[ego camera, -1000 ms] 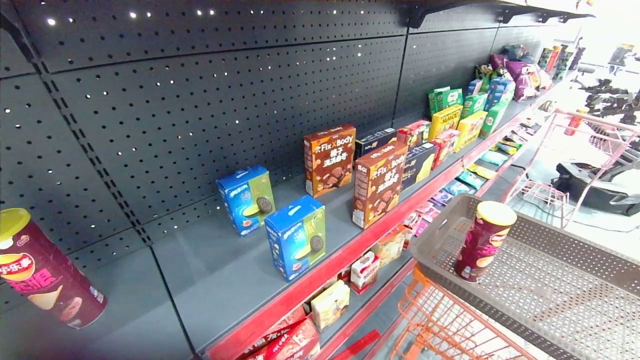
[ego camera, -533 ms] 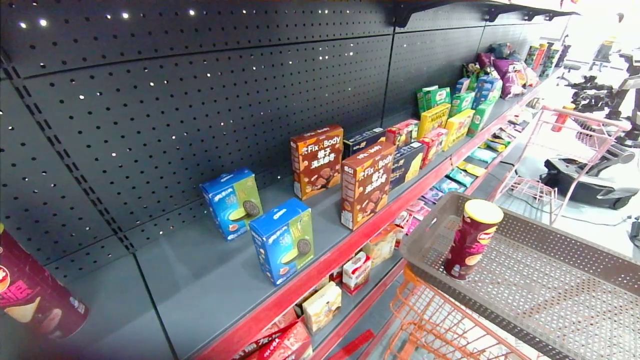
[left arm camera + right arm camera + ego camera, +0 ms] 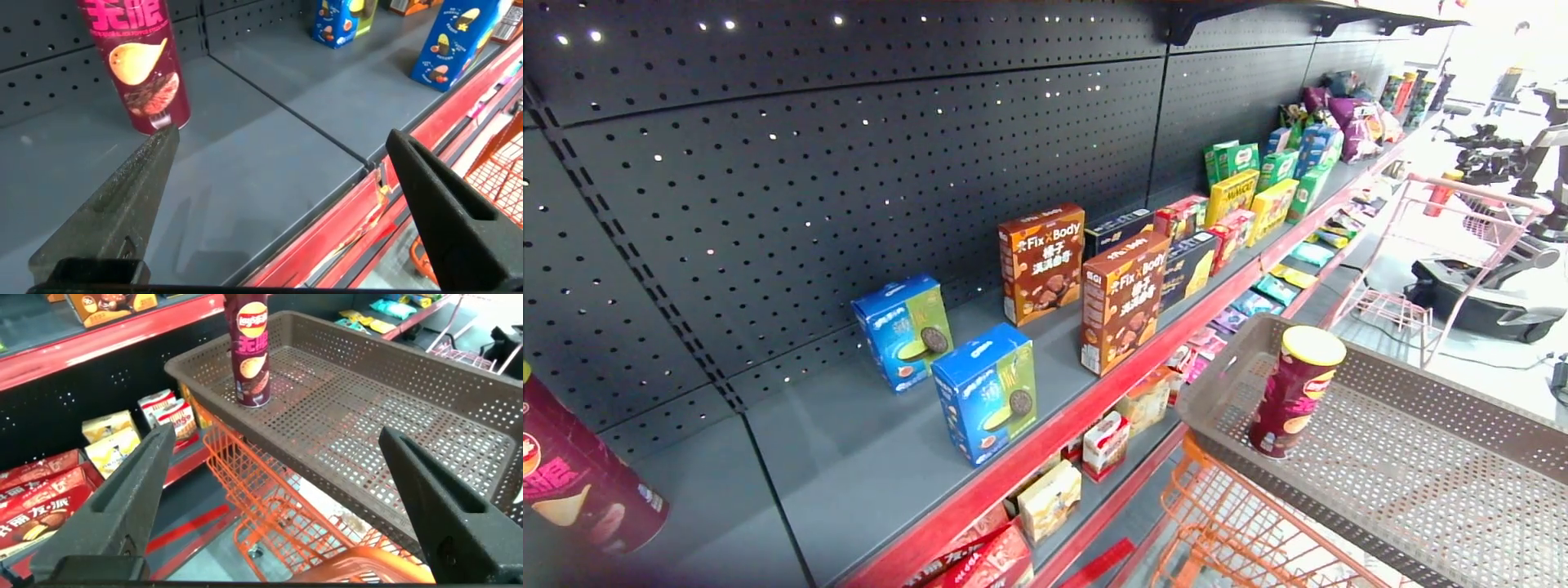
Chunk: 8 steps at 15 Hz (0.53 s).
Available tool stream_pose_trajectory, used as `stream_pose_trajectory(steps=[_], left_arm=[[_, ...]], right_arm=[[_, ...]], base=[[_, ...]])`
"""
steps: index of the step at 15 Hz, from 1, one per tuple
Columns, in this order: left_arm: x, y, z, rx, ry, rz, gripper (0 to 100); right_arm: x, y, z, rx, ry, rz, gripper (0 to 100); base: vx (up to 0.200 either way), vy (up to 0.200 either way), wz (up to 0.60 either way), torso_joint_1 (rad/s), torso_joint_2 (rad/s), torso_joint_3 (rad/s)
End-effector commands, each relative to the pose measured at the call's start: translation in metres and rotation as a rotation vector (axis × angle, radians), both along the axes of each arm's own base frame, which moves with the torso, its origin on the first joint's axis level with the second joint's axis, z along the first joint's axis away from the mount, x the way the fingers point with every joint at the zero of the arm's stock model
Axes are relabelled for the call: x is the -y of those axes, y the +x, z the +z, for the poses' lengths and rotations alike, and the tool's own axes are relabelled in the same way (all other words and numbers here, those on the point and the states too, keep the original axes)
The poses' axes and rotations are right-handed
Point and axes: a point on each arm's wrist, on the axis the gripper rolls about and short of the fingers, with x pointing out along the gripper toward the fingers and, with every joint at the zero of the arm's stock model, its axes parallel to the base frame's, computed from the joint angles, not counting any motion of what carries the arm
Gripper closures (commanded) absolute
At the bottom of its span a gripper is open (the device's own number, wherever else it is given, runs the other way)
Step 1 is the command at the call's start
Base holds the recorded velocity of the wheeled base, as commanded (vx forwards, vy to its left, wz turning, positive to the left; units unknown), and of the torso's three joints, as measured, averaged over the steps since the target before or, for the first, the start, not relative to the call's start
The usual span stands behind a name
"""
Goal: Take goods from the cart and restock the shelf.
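can [image 3: 1294, 392]: maroon tube, yellow lid | upright in basket [image 3: 1421, 482] | probably chips pictured

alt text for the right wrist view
A maroon cylindrical chip can stands upright in a corner of a brown perforated plastic basket atop an orange wire cart. The right gripper is open and empty.

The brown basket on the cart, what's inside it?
One chip can stands upright near a corner of the brown basket. It covers the floor beneath it, and the basket's far end is cut off.
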Motion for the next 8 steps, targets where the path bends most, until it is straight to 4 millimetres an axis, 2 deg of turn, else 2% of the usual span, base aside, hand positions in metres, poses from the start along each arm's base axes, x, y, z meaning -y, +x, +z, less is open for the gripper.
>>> stream_pose_trajectory(steps=[1,5,6,7,8], left_arm=[[0.000,0.000,0.000,-0.001,0.000,0.000,0],[0.000,0.000,0.000,-0.001,0.000,0.002,0],[0.000,0.000,0.000,-0.001,0.000,0.000,0],[0.000,0.000,0.000,-0.001,0.000,0.000,0],[0.000,0.000,0.000,-0.001,0.000,0.000,0]], right_arm=[[0.000,0.000,0.000,-0.003,0.000,0.000,0],[0.000,0.003,0.001,-0.037,-0.002,0.020,0],[0.000,0.001,0.021,-0.002,0.007,0.025,0],[0.000,0.012,0.064,-0.037,0.014,0.013,0],[0.000,0.029,0.092,-0.065,0.025,0.002,0]], base=[[0.000,0.000,0.00,0.000,0.00,0.000],[0.000,0.000,0.00,0.000,0.00,0.000],[0.000,0.000,0.00,0.000,0.00,0.000],[0.000,0.000,0.00,0.000,0.00,0.000],[0.000,0.000,0.00,0.000,0.00,0.000]])
